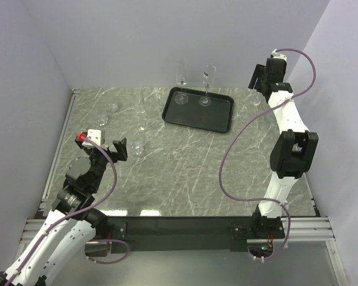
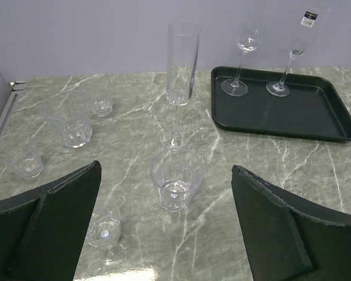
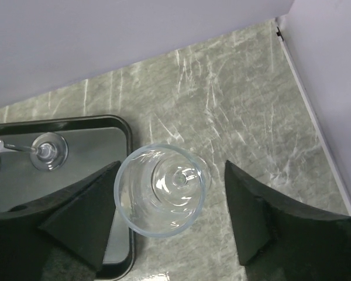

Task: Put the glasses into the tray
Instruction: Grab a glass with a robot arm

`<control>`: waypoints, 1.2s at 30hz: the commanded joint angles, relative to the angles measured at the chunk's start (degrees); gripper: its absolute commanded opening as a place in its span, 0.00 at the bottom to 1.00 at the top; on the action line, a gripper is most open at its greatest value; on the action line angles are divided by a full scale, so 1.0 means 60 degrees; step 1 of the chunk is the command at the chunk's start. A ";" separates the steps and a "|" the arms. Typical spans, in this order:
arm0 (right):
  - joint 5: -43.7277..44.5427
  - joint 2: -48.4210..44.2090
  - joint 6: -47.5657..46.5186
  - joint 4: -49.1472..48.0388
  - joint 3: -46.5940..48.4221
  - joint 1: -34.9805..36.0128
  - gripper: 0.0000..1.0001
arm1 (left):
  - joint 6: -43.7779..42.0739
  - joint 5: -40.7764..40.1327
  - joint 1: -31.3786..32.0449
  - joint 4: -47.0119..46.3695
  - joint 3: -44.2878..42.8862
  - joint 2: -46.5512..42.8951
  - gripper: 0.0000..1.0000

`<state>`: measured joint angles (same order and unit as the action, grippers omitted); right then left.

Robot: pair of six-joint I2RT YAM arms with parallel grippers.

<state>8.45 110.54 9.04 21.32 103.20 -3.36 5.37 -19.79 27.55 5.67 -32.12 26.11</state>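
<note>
The black tray (image 1: 218,116) lies at the back middle, with two stemmed glasses (image 1: 181,89) (image 1: 207,89) standing in it. In the left wrist view several clear glasses stand on the marble: a tall flute (image 2: 181,64), a faceted tumbler (image 2: 176,178) and small tumblers (image 2: 103,229) (image 2: 70,120). My left gripper (image 2: 167,170) is open and raised, short of the faceted tumbler. My right gripper (image 3: 172,170) hangs over a stemmed glass (image 3: 162,188) just right of the tray (image 3: 126,126). Its jaws straddle the rim: the left finger is close against it, the right finger stands apart.
White walls close the table at the back and on both sides. A metal strip (image 1: 59,149) runs along the left edge. The right arm's purple cable (image 1: 227,161) loops over the middle right of the marble. More small tumblers (image 1: 113,107) stand at the back left.
</note>
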 commanded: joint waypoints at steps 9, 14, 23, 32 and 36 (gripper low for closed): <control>-0.0104 -0.0083 -0.0305 -0.0184 0.0423 0.0061 0.48 | -0.0074 0.0091 -0.0109 -0.0389 -0.0023 0.0073 0.99; -0.0206 -0.0449 -0.0495 -0.0389 0.0028 0.0076 0.31 | -0.0074 0.0105 -0.0109 -0.0403 -0.0023 0.0058 0.99; -0.0178 -0.1430 -0.0598 -0.0785 -0.0646 0.0149 0.15 | -0.0059 0.0164 -0.0124 -0.0403 -0.0023 0.0043 0.99; -0.0090 -0.2324 -0.0657 -0.1166 -0.1115 0.0515 0.14 | -0.0059 0.0193 -0.0139 -0.0374 -0.0023 -0.0001 0.99; 0.0013 -0.2530 -0.0744 -0.1224 -0.1101 0.0852 0.13 | -0.0045 0.0222 -0.0124 -0.0374 -0.0023 -0.0001 0.99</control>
<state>7.53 99.66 5.37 19.46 95.98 0.16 5.37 -19.35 27.03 5.39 -32.12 26.46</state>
